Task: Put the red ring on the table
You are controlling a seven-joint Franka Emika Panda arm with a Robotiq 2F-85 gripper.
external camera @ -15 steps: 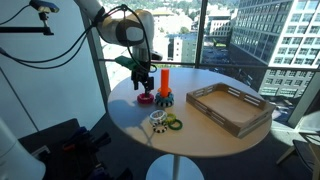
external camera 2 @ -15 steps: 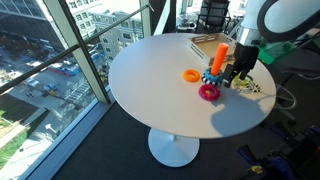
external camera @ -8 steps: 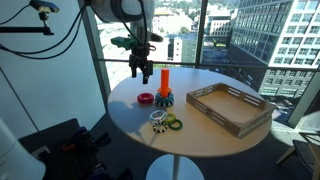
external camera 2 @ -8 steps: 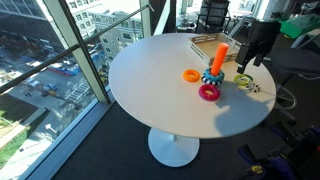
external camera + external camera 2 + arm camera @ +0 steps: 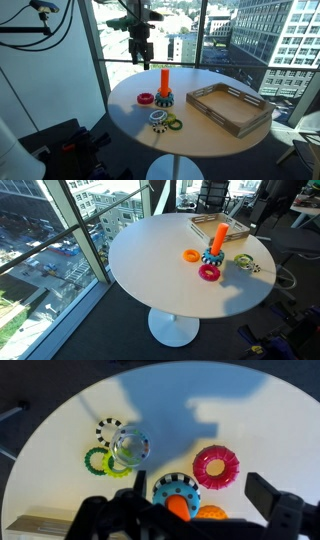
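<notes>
The black gripper (image 5: 141, 58) has climbed higher since 0.5 seconds ago, jaws spread and empty. The flat red toy ring (image 5: 147, 98) lies on the round white table (image 5: 205, 135), well below it, beside the orange peg (image 5: 165, 80).

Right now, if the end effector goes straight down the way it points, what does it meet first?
Probably the table, in the gap between the red ring and the clear ring; the open end effector hangs high above them. Depth is unclear, so either could be clipped.
</notes>
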